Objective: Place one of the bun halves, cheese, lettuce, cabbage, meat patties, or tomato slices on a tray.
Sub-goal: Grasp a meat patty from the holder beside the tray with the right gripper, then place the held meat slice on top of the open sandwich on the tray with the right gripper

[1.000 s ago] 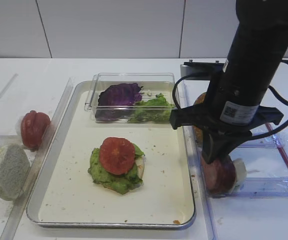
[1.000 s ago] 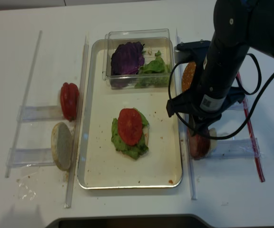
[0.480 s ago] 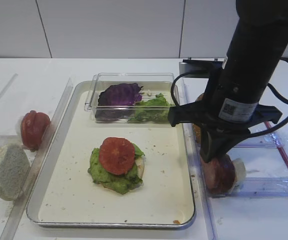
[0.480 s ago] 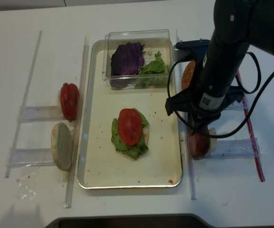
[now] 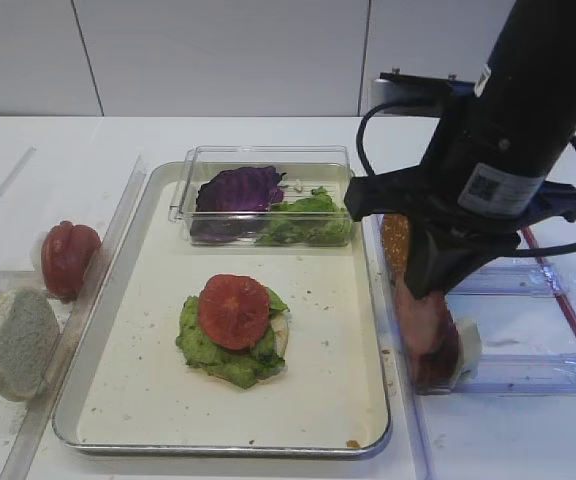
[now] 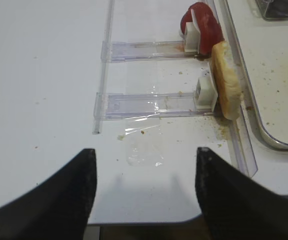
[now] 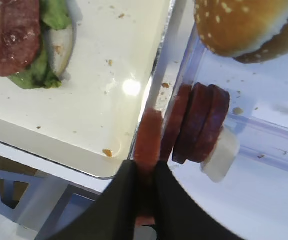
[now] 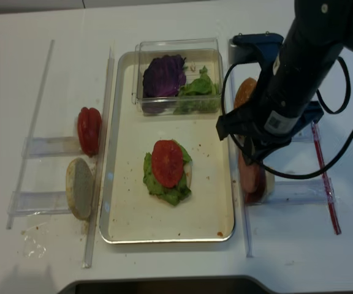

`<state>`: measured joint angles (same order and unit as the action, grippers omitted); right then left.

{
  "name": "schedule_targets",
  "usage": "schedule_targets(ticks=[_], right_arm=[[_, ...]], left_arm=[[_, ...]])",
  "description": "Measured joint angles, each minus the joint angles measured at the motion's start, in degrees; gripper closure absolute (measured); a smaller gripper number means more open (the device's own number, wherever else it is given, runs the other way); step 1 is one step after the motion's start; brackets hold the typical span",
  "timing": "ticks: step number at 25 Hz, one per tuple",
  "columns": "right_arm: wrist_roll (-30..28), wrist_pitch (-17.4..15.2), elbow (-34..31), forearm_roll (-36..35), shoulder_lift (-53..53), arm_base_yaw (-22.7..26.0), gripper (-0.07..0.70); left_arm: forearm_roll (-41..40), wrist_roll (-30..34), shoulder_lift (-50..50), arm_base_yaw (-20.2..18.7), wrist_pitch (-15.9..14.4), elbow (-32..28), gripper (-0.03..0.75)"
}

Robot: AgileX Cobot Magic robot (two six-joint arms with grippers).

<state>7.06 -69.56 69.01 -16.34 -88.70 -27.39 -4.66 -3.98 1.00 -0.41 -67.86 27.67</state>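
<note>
We had the right gripper [image 7: 145, 172] clamped tight on one meat patty [image 7: 148, 137], pinching it edge-on by its rim, and that made sense because the patties [image 7: 199, 124] stood on edge in a row against a white stop block [image 7: 219, 154] in the clear plastic rack [image 5: 513, 372] just right of the tray [image 5: 103, 310], so the rim was the only part a narrow claw could reach. The held patty stood just beside its neighbours, at the tray side of the row, right by the tray's right rim, and we judged it barely out of the stack. On the tray floor, left of that rim, sat our stack so far: a bun half [image 5: 280, 335] peeking out under green lettuce [image 5: 206, 345], capped by a tomato slice [image 5: 234, 310], so a patty looked like a sensible next layer. At the tray's far end the clear box [image 5: 264, 157] kept the purple cabbage [image 5: 238, 188] and spare lettuce corralled. Beyond the tray's right rim the sesame bun top [image 7: 244, 22] waited in the rack past the patties; left of the tray, spare tomato slices [image 5: 68, 258] and another bun half [image 5: 18, 342] stood upright in their own holders. The left gripper [image 6: 144, 187] hung well left of the tray, fingers spread wide and holding nothing, clear of the work
</note>
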Motion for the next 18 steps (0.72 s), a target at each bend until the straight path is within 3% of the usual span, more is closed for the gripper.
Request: schedule_targets(ticks=[18], right_arm=[[-2.4,-1.1,0.6,-2.2,8.3,0.0,0.53]], left_arm=[[-0.4,0.0,0.0,0.0,0.0,0.0,0.3]])
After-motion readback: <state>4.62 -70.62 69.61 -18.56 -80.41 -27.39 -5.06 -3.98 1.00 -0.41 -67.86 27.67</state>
